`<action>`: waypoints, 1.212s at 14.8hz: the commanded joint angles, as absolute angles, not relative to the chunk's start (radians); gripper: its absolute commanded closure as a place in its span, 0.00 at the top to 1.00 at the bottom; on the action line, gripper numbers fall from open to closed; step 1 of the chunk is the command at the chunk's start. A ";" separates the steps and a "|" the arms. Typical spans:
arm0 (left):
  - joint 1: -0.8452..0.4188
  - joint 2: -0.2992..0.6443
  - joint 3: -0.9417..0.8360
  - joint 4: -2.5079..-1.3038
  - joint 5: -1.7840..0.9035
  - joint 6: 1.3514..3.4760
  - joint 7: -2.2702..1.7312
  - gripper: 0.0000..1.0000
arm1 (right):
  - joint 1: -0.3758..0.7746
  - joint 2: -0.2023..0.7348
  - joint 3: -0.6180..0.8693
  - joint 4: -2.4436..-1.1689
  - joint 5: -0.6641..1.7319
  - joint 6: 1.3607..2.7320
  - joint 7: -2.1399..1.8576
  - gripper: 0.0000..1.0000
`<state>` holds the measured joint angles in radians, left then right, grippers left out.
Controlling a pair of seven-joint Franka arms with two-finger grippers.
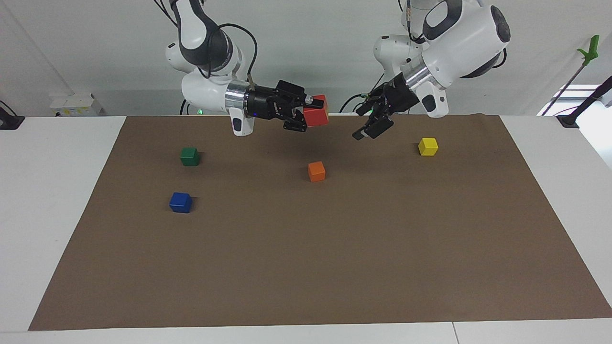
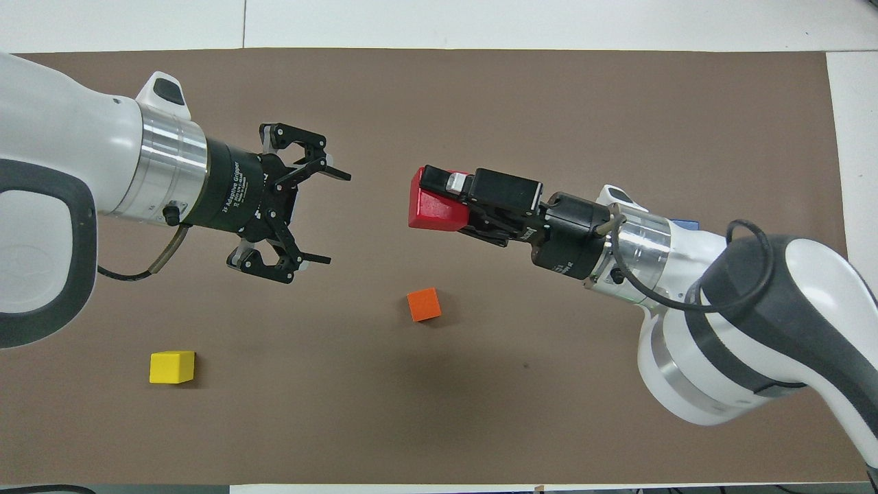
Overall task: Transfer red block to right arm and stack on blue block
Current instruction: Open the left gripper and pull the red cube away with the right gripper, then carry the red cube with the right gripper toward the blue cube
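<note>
White table under a brown mat

The table (image 1: 57,215) carried a brown mat (image 1: 334,248); on it lay a green block (image 1: 190,156), a blue block (image 1: 180,202), an orange block (image 1: 316,171) mid-mat, and a yellow block (image 1: 428,146) toward the left arm's end.

My right gripper (image 1: 306,114) clamps the red block (image 1: 316,111) in the air above the brown mat (image 1: 306,267), its fingers pointing toward my left gripper (image 1: 372,128), which hangs open just beside it. The orange block (image 1: 316,171) lies below the gap between the two grippers. The blue block (image 1: 180,202) and green block (image 1: 190,156) sit well apart from the right gripper; the yellow block (image 1: 428,146) rests near the left one.
</note>
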<state>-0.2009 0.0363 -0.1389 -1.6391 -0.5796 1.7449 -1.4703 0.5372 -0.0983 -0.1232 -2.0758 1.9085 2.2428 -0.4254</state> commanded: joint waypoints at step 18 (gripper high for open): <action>0.000 -0.075 -0.118 -1.848 -0.158 1.769 -0.694 1.00 | 0.333 -0.236 -0.120 -2.016 0.723 1.957 0.077 0.00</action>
